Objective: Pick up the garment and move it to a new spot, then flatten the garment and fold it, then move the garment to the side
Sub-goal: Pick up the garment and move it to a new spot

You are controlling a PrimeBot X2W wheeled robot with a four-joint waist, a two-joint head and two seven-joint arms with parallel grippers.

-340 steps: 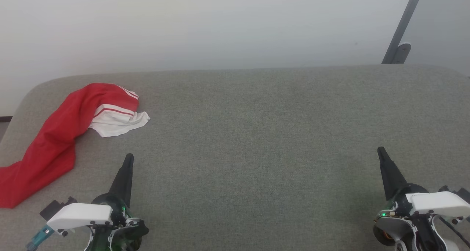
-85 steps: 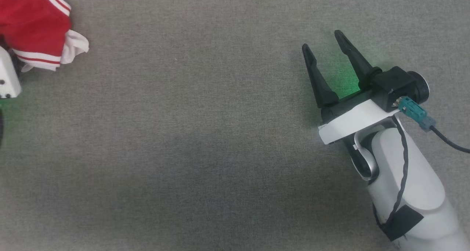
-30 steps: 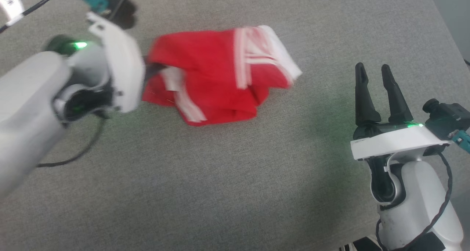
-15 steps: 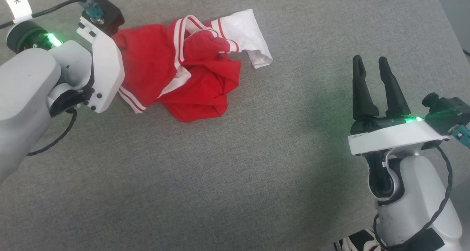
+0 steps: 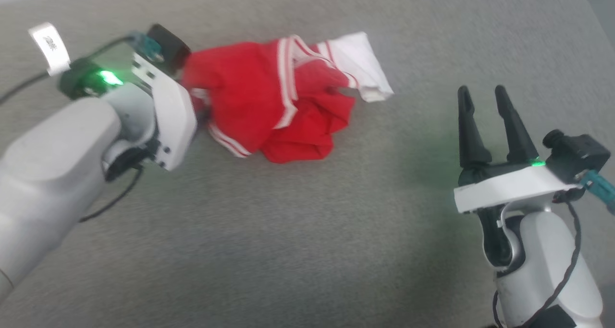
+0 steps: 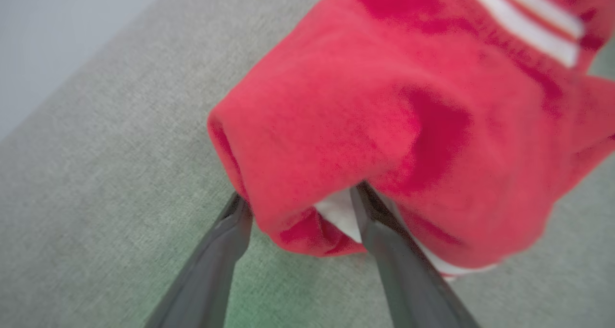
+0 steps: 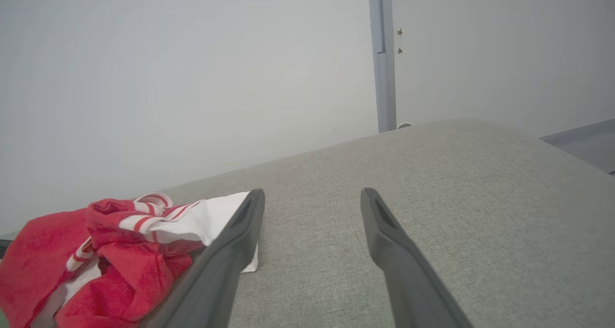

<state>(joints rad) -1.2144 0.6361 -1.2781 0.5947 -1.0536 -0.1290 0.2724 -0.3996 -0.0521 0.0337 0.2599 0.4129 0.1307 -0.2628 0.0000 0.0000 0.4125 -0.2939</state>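
The left gripper [image 6: 300, 200] has its two fingers [image 6: 216, 261] spread apart and released. A bulging fold of the red T-shirt [image 6: 365, 102] lies between the tips, seeming to brush the inner side of each finger without being pinched. In the left wrist view a bit of white cloth shows just beside the right-hand finger. In the head view the left wrist's white plate [image 5: 170, 116] sits against the left edge of the T-shirt and hides the fingers, and a green light [image 5: 109, 77] glows on the arm.

The right gripper [image 5: 480, 93] has its fingers parted and empty too. They point up the head view over the bare grey fabric-covered counter [image 5: 288, 232], well apart from the T-shirt.

The T-shirt lies in a crumpled heap on the counter, between the two arms and close to the left one. Red-and-white stripe bands run across its top, and a white sleeve end [image 5: 367, 68] sticks out on the side nearer the right gripper. In the right wrist view the heap sits at the lower left, with the sleeve end partly behind the left-hand finger. A pale wall [image 7: 192, 78] and a grey post [image 7: 382, 68] stand beyond the counter
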